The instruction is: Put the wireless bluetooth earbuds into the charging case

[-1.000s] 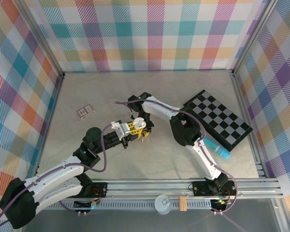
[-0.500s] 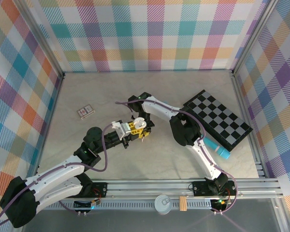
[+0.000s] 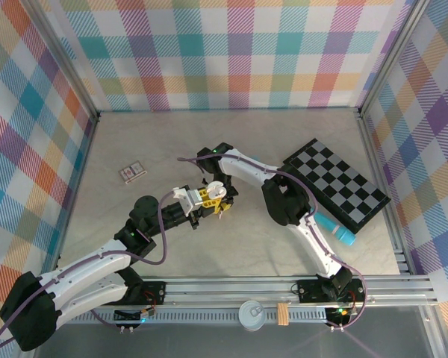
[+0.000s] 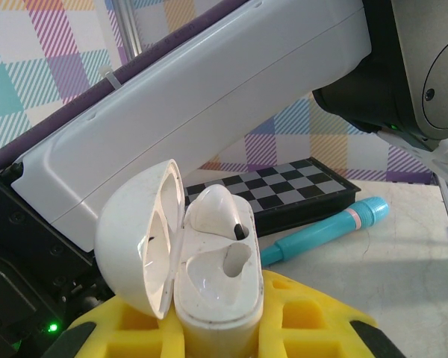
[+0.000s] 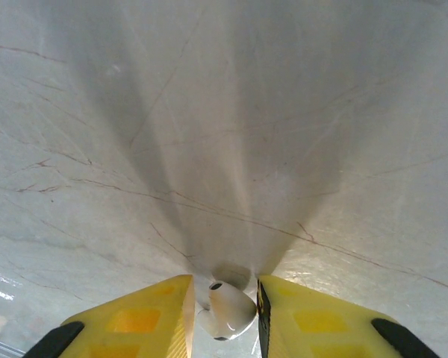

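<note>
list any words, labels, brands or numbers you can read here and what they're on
none readable
small white card with red marks on the grey table: print too small to read
white plastic charging case, open: no marking
teal plastic tube with a pink band: no label
white earbud between the yellow fingers: blank

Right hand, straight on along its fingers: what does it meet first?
Most likely the table, which lies straight ahead in the right wrist view. The earbud pinched in the right hand leads, so it would probably touch first. How far off is unclear.
</note>
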`<state>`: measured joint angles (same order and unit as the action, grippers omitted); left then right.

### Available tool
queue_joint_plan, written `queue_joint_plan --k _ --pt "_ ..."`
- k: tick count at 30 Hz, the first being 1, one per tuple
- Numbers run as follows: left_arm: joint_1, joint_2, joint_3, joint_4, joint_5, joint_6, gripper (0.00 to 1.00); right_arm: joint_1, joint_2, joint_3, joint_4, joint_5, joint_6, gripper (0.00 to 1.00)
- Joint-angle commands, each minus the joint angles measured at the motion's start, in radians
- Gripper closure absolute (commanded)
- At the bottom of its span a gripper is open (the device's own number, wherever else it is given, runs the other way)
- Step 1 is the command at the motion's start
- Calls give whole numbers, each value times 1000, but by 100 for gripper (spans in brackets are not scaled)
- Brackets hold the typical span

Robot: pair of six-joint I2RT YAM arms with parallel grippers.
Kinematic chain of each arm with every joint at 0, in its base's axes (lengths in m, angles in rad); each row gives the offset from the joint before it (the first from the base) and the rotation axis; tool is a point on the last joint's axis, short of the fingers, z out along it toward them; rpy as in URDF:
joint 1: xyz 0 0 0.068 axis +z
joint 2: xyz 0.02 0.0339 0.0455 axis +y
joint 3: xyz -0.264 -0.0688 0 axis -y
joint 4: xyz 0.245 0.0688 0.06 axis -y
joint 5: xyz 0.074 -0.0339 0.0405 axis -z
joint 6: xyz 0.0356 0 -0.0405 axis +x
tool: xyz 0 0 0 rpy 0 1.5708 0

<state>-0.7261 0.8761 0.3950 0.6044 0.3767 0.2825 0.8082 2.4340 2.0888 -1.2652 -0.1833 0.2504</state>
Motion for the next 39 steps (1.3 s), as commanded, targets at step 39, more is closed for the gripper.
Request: queue_joint_plan --k 39 --pt "1 -31 -57 25 -92 5 93 -113 -326 -247 61 146 10 81"
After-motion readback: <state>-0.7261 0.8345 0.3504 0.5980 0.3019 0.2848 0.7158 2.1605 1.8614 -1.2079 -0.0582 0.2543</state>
